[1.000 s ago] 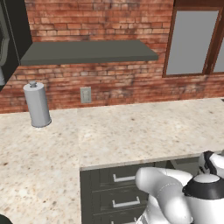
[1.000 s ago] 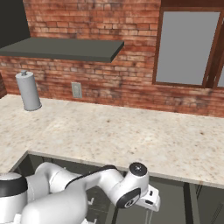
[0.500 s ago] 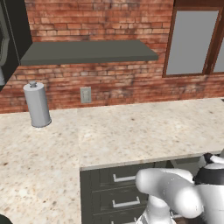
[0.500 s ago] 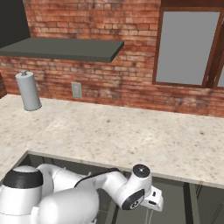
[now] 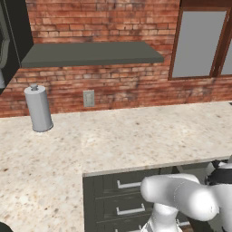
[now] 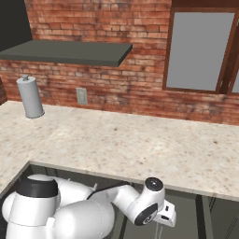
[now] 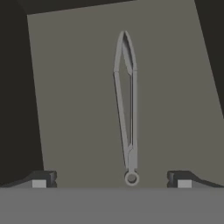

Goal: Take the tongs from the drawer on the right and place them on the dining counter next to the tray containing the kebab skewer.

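The worktop (image 5: 136,136) is pale speckled stone, smooth and broad, running back to a rough red brick wall (image 5: 113,90). A flat dark shelf (image 5: 90,53) juts from the bricks, with a small grey outlet plate (image 5: 89,98) below it. On the far left of the stone stands a plain grey metal canister (image 5: 38,108) with a small knob on its lid, upright and well apart from everything else. To the right, a dark-framed window (image 5: 199,41) shows flat grey panes. Under the stone's near edge are dark charcoal drawer fronts (image 5: 122,199) with short silver bar handles.

The arm bends down below the counter edge, its white wrist (image 6: 154,210) low in front of the cabinets in the right base view.

From the hand camera, the drawer (image 7: 65,109) lies open, a boxy tray with a flat dull grey-brown floor and darker walls around it. In it lie the tongs (image 7: 127,105): slim grey metal, two narrow arms bowing slightly apart and meeting at a pointed far tip, with a small ring at the near end. Nothing else shows in the drawer.

The gripper (image 7: 111,179) hangs over the drawer with its fingers (image 7: 43,179) spread wide. The ring end of the tongs sits between them, a little right of middle, and I cannot tell whether the tips are down at its level or above it. The tongs run straight away from the hand.
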